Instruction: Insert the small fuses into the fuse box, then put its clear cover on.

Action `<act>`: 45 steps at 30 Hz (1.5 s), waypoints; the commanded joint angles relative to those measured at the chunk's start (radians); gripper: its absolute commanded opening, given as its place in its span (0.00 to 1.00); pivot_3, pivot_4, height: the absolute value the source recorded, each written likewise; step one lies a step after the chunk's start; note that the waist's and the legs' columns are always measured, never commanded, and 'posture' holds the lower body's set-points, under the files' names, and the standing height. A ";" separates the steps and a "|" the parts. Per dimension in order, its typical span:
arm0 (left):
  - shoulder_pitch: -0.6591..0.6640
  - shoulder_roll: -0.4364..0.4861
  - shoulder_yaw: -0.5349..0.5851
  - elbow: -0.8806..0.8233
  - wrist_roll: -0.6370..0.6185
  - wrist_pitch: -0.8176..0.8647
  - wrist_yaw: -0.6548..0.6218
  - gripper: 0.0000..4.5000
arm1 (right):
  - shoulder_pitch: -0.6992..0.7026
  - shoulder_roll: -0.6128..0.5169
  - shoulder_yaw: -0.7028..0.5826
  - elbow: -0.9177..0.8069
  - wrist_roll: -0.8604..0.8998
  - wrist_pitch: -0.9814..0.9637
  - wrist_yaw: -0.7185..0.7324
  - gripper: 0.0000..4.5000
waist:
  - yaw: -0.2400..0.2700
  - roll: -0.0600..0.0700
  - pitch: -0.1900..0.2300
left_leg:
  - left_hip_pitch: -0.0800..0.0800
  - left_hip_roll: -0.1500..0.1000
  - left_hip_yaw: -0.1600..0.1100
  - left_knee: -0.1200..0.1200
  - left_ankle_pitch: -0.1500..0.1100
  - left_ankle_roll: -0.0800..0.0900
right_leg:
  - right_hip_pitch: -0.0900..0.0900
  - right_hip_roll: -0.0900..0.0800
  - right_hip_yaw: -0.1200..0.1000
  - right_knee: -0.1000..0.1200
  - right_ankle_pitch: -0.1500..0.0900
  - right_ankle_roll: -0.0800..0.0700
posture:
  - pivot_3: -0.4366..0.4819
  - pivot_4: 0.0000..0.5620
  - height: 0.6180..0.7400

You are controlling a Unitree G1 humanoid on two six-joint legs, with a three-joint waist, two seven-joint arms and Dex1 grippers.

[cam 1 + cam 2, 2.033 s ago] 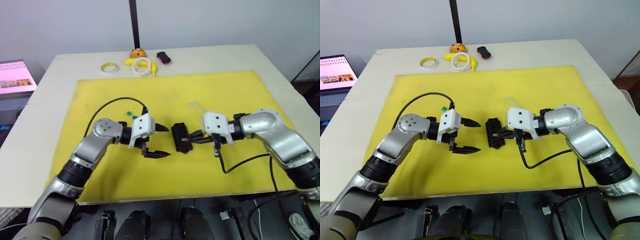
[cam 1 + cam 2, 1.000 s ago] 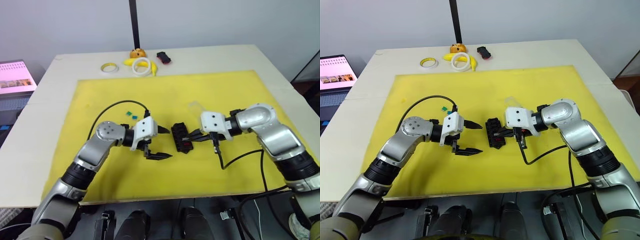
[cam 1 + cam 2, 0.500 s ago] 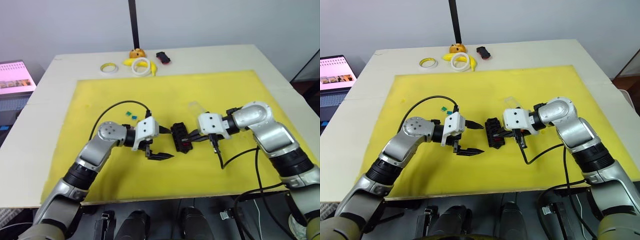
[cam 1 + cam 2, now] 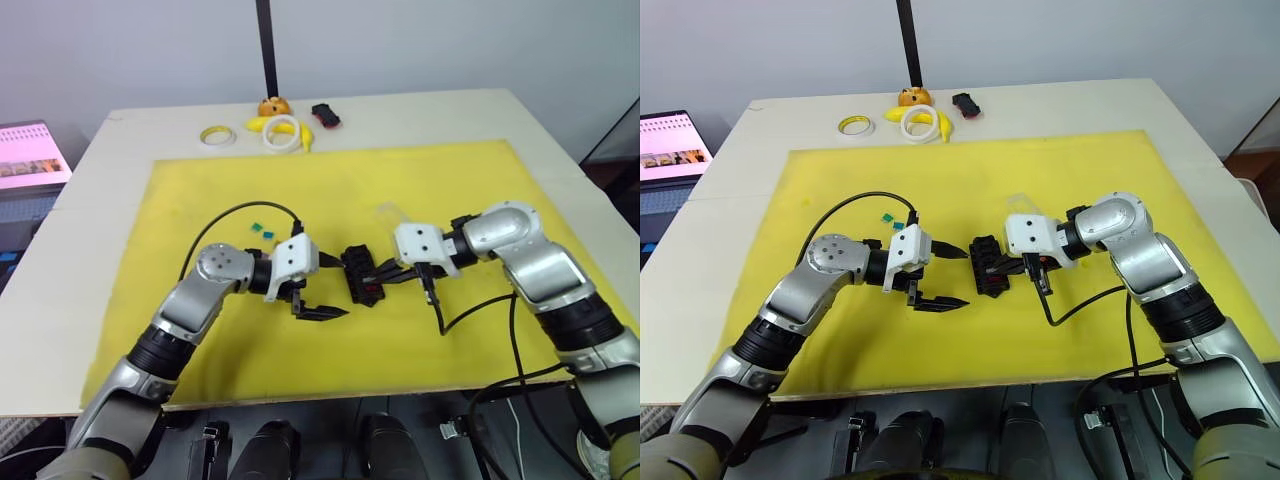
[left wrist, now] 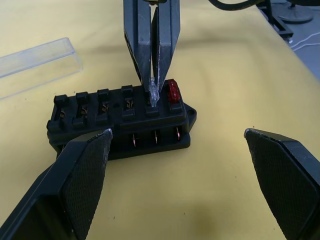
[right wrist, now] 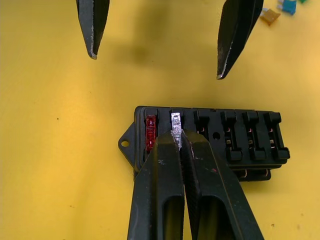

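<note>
The right gripper [image 6: 178, 137] pinched a grey fuse [image 6: 175, 124] in the fuse box [image 6: 210, 142], beside a red fuse [image 6: 150, 133]. The left gripper [image 4: 940, 273] stood wide open just beside the box.

no readable text, labels or numbers on anything, laptop screen [image 4: 670, 140] illegible

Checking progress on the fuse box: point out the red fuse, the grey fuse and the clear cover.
red fuse [image 5: 173, 91], left wrist view, on its top edge in the end slot.
grey fuse [image 6: 175, 123], right wrist view, on its flat top.
clear cover [image 5: 37, 64], left wrist view, on its upper face.
</note>
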 commanded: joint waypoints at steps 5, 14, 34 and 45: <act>-0.010 -0.005 0.009 -0.012 0.006 -0.013 0.003 0.99 | -0.038 0.006 -0.022 -0.022 0.019 0.040 0.018 0.00 | 0.000 0.000 0.000 | 0.000 0.000 0.000 0.000 0.000 0.000 | 0.000 0.000 0.000 0.000 0.000 0.000 | 0.48 0.27 1.00; -0.009 -0.005 0.012 -0.011 0.010 -0.013 -0.002 0.99 | -0.044 0.007 -0.020 -0.021 0.019 0.047 0.025 0.00 | 0.000 0.000 0.000 | 0.000 0.000 0.000 0.000 0.000 0.000 | 0.000 0.000 0.000 0.000 0.000 0.000 | 0.48 0.27 1.00; -0.017 -0.012 0.014 -0.008 0.014 -0.007 0.003 0.99 | -0.023 0.021 0.012 0.007 -0.048 0.031 -0.005 0.00 | 0.000 0.000 0.000 | 0.000 0.000 0.000 0.000 0.000 0.000 | 0.000 0.000 0.000 0.000 0.000 0.000 | 0.48 0.27 1.00; -0.024 -0.006 0.020 0.001 0.013 -0.008 -0.002 1.00 | -0.099 0.007 -0.074 -0.055 0.075 0.163 0.041 0.63 | 0.000 0.000 0.000 | 0.000 0.000 0.000 0.000 0.000 0.000 | 0.000 0.000 0.000 0.000 0.000 0.000 | 0.48 0.27 1.00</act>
